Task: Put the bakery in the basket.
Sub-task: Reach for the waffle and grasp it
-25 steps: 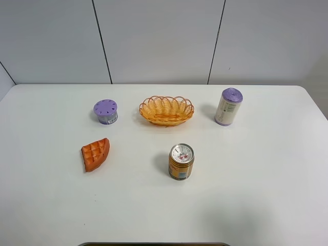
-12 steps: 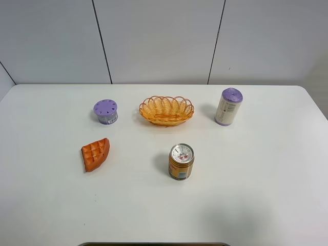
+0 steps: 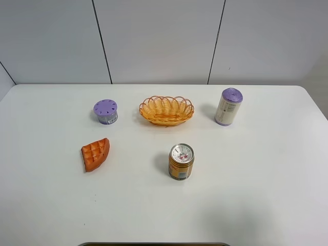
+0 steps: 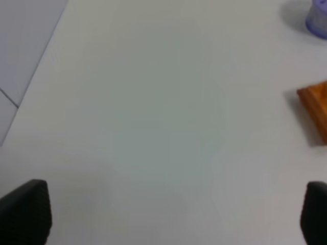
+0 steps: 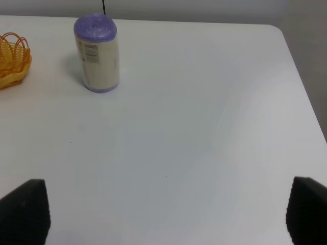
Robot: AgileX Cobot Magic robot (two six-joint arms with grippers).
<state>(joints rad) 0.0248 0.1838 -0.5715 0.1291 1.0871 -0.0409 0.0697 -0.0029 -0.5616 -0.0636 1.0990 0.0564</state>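
Observation:
The bakery (image 3: 96, 154), an orange-brown wedge with a grid of squares on top, lies on the white table at the left. Its edge also shows in the left wrist view (image 4: 317, 107). The basket (image 3: 166, 110), an oval orange-yellow wicker one, stands empty at the back middle; its rim shows in the right wrist view (image 5: 13, 64). Neither arm shows in the exterior high view. My left gripper (image 4: 163, 217) is open over bare table, with the bakery off to one side. My right gripper (image 5: 163, 212) is open over bare table, apart from everything.
A gold drink can (image 3: 181, 161) stands upright at the front middle. A short purple-lidded round container (image 3: 105, 111) stands left of the basket. A tall white cylinder with a purple cap (image 3: 228, 106) stands right of the basket, also in the right wrist view (image 5: 96, 52).

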